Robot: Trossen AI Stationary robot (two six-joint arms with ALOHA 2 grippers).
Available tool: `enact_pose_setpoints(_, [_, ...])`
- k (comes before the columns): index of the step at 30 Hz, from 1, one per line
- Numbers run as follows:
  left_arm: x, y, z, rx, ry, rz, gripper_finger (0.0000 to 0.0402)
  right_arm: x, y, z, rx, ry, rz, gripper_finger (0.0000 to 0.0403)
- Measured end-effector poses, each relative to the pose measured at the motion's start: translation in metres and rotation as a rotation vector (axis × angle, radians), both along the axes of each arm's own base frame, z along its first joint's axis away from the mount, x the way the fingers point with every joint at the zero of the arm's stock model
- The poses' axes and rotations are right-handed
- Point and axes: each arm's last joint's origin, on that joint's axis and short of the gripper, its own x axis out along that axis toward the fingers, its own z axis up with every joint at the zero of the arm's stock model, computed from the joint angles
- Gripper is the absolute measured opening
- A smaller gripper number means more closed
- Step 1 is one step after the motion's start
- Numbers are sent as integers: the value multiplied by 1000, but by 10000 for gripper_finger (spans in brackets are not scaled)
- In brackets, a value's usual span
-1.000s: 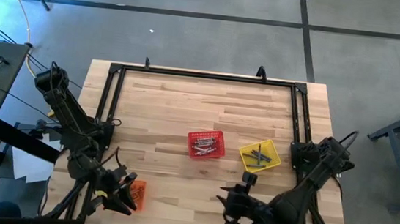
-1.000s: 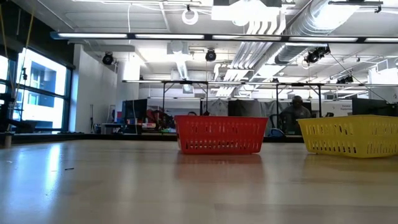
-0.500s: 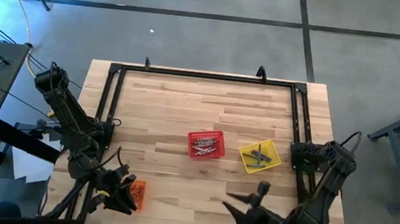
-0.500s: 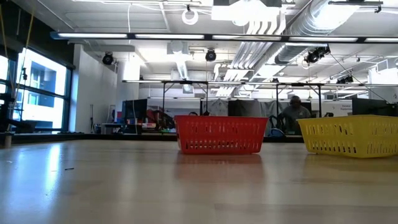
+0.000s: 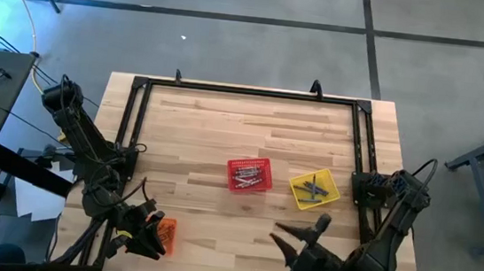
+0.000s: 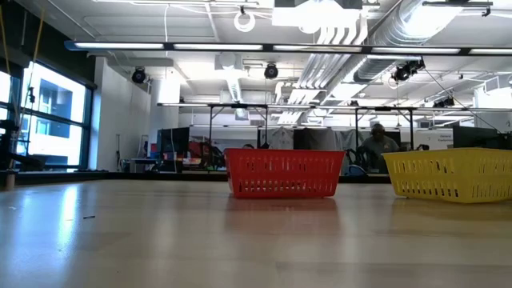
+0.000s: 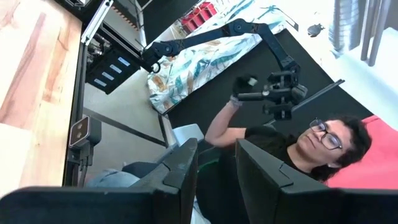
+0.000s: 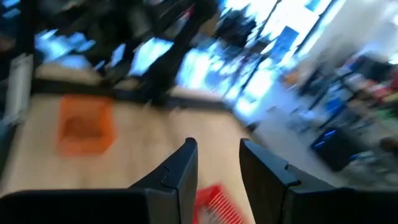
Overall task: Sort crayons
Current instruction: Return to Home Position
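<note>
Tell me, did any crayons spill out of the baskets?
Nothing stands out. Crayons lie inside the red basket and the yellow basket, both upright, and none show loose on the wooden table.

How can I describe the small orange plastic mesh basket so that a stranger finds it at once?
On the light wooden table, go to the edge where both arms stand, on the left arm's side. There the small orange plastic mesh basket sits, partly under the left gripper. It alone is orange and stands apart; the red mesh basket and yellow mesh basket sit together mid-table.
</note>
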Motion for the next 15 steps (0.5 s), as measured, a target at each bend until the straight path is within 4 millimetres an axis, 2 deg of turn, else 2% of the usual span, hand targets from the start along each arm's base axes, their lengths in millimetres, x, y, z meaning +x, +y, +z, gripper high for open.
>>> enact_pose_setpoints(15, [0, 0, 0, 0, 1, 0, 99, -3, 14, -18, 492, 636, 394, 112])
